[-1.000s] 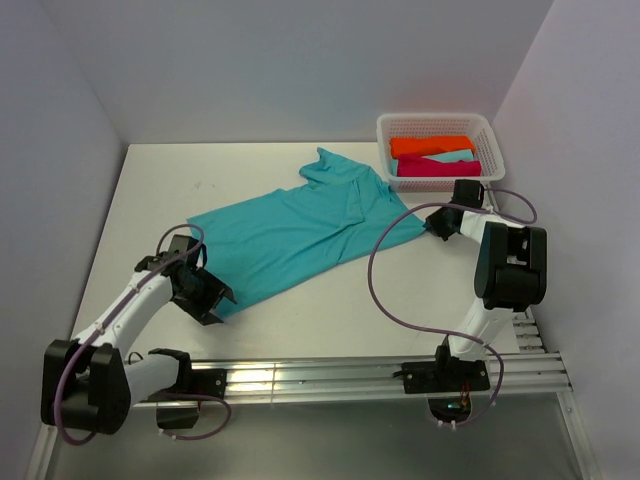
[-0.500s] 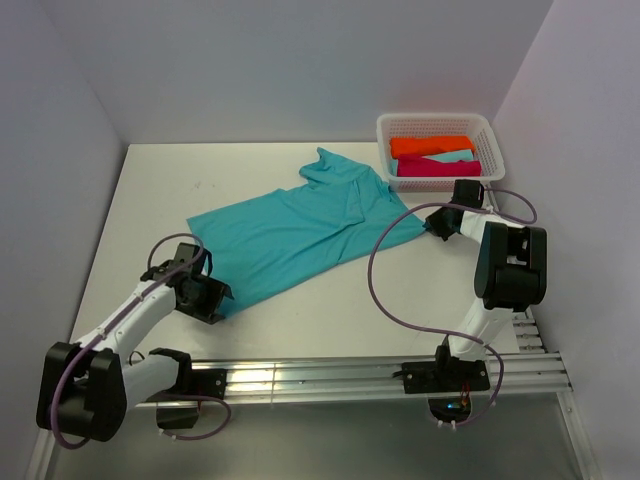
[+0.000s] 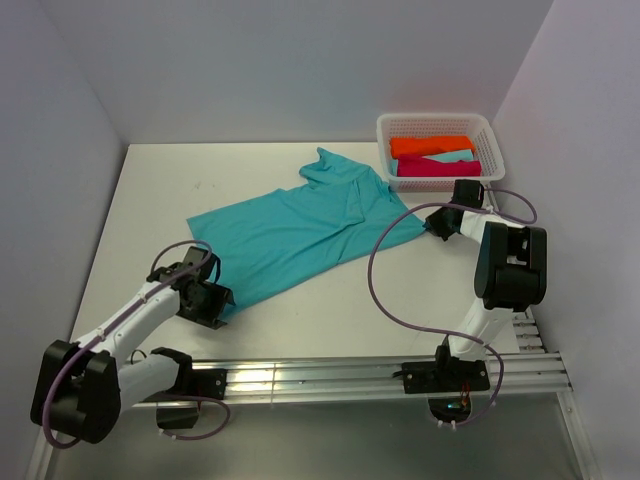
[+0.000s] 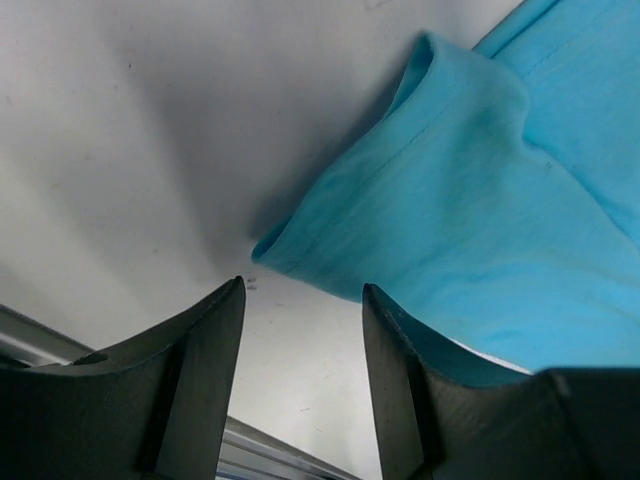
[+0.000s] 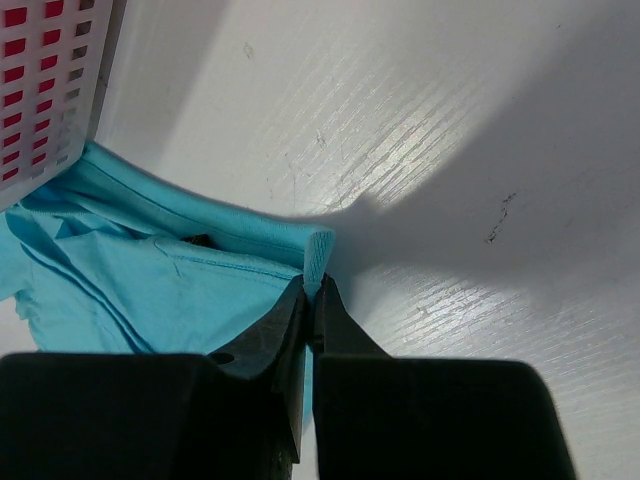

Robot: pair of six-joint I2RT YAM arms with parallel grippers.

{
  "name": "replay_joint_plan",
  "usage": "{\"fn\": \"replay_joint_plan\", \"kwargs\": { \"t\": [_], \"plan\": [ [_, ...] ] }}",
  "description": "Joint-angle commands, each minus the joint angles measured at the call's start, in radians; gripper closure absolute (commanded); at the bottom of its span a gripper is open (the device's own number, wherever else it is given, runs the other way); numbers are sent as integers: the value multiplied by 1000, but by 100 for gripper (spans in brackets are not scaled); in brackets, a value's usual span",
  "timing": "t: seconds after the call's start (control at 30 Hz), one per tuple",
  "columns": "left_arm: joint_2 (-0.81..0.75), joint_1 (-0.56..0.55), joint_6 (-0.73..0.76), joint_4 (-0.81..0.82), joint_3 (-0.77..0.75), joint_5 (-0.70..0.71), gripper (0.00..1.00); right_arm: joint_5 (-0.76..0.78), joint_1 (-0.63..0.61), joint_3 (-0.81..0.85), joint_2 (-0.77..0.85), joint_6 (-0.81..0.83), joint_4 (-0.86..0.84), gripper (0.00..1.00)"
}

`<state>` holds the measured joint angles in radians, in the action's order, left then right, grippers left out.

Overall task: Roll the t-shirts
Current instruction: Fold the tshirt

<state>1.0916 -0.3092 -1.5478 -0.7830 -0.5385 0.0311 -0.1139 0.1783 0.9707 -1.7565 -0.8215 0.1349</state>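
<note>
A teal t-shirt [image 3: 300,232] lies spread on the white table, collar toward the right. My right gripper [image 3: 436,224] is shut on the shirt's right edge; the wrist view shows the teal hem [image 5: 318,252] pinched between the closed jaws. My left gripper [image 3: 218,307] is open at the shirt's near-left corner. In the left wrist view the teal corner [image 4: 420,200] lies just ahead of the two spread fingers [image 4: 395,370], with bare table between them. Orange [image 3: 430,145], pale aqua [image 3: 447,157] and magenta [image 3: 438,168] rolled shirts sit in the basket.
The white mesh basket [image 3: 492,150] stands at the back right, close to my right arm; its wall shows in the right wrist view [image 5: 50,90]. A metal rail [image 3: 330,375] runs along the near table edge. Walls close in left, right and back.
My left gripper has slid a little nearer and lower at the shirt's near-left corner, jaws still open. The right gripper and the shirt have not moved.
</note>
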Motion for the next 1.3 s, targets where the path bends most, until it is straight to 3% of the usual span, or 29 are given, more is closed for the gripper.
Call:
{"fn": "replay_joint_plan", "kwargs": {
  "t": [0.0, 0.23, 0.4, 0.47, 0.67, 0.73, 1.03, 1.27],
  "plan": [
    [-30, -28, -72, -61, -29, 32, 45, 16, 4, 39, 3, -1, -4, 100],
    [28, -34, -117, 54, 49, 39, 48, 3, 4, 43, -5, -13, -12, 100],
    [119, -34, -86, 51, 8, 108, 56, -12, 6, 37, 0, -21, -12, 100],
    [148, -34, -86, 31, -24, 133, 68, -15, 4, 30, 9, -22, -14, 100],
    [221, -25, -63, 1, -112, 227, 88, -26, 4, -9, 43, -34, -20, 100],
    [261, 1, -15, 4, -129, 253, 100, -27, 4, -24, 55, -38, -18, 100],
    [341, 169, 173, 24, -201, 303, 100, -17, -28, -78, 141, -50, 17, 100],
    [300, 278, 330, 16, -209, 280, 100, 46, -114, -55, 196, -54, 286, 100]
  ]
}}
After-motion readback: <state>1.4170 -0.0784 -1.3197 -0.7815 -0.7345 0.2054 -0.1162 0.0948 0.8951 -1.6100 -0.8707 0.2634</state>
